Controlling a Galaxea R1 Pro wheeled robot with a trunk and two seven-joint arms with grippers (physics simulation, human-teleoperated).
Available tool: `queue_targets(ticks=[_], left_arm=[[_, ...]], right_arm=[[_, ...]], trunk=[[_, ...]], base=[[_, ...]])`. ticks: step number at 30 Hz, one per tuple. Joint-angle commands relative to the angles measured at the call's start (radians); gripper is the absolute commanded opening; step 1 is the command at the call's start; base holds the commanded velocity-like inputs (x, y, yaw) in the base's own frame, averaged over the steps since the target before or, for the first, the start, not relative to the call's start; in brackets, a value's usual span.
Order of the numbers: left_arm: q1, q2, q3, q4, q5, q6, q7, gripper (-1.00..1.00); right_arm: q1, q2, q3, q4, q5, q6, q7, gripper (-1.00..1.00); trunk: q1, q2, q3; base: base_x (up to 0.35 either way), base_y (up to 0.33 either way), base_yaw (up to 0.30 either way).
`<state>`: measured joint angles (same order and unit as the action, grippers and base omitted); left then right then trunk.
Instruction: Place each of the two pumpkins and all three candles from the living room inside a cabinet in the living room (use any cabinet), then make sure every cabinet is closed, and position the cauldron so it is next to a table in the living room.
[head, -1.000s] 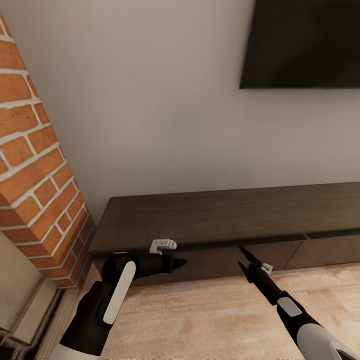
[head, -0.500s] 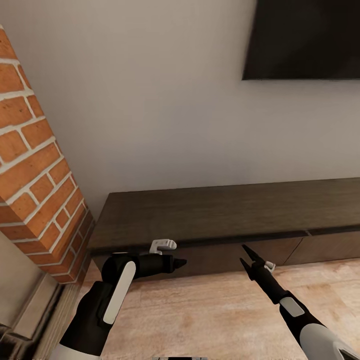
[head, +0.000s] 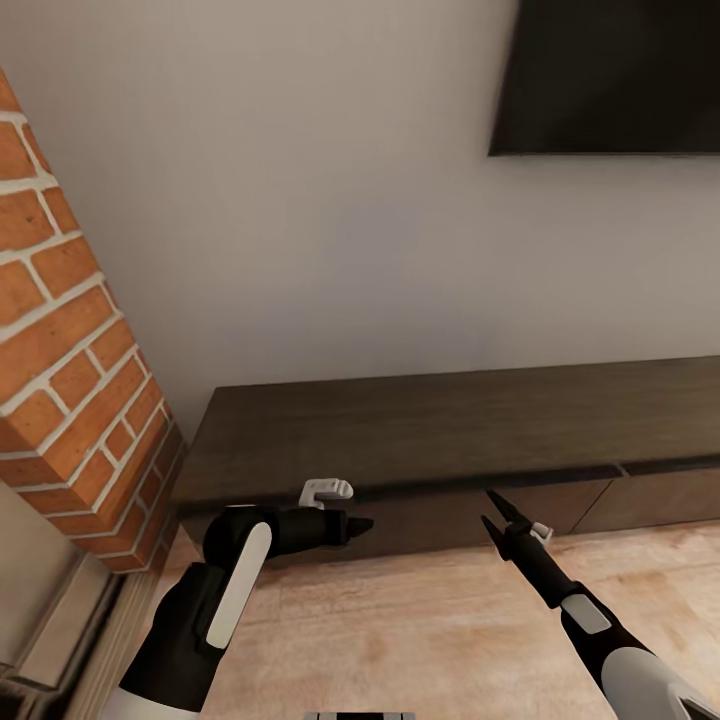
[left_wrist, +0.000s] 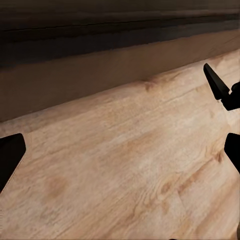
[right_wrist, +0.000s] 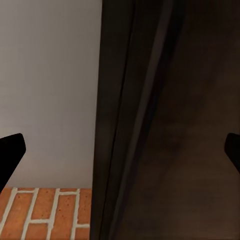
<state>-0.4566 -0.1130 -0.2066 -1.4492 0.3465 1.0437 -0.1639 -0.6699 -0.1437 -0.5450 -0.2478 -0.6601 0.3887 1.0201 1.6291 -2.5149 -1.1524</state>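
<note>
Nearest me, wood floor (head: 430, 640) runs up to the cabinet. My left pincer (head: 358, 525) hangs low in front of the cabinet's left end, tips pointing right along the drawer fronts; head view shows its fingers close together, but the left wrist view shows one dark tip at each side edge of the frame, so the pincer is open. My right pincer (head: 495, 512) points up toward the cabinet's lower front edge, fingers spread apart in a V, nothing between them, just short of the drawer face. The same right pincer (left_wrist: 222, 117) shows in the left wrist view over the floor.

The cabinet (head: 450, 440): long, low, dark brown wood, flat bare top, plain handleless drawer fronts, all flush as far as I can see. It sits against the pale wall (head: 320, 220).

Left of it, a red brick column (head: 70, 380) stands touching or just beside the cabinet's end. Above right on the wall, a black TV screen (head: 610, 75). Right wrist view: cabinet's dark edge (right_wrist: 150, 120), wall, brick.
</note>
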Motion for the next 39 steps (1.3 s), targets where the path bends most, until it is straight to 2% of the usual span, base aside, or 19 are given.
queue_targets(ticks=[1,39], left_arm=[[0.000,0.000,0.001,-0.001,-0.011,0.004,-0.010,1.00],[0.000,-0.001,-0.013,-0.001,-0.015,0.004,-0.009,1.00]], right_arm=[[0.000,0.000,0.000,0.001,-0.007,0.009,0.001,1.00],[0.000,-0.001,0.000,0.000,-0.007,0.010,0.002,1.00]], trunk=[[0.000,0.000,-0.001],[0.000,0.000,-0.001]], base=[[0.152,0.000,0.000],[0.068,-0.020,0.000]])
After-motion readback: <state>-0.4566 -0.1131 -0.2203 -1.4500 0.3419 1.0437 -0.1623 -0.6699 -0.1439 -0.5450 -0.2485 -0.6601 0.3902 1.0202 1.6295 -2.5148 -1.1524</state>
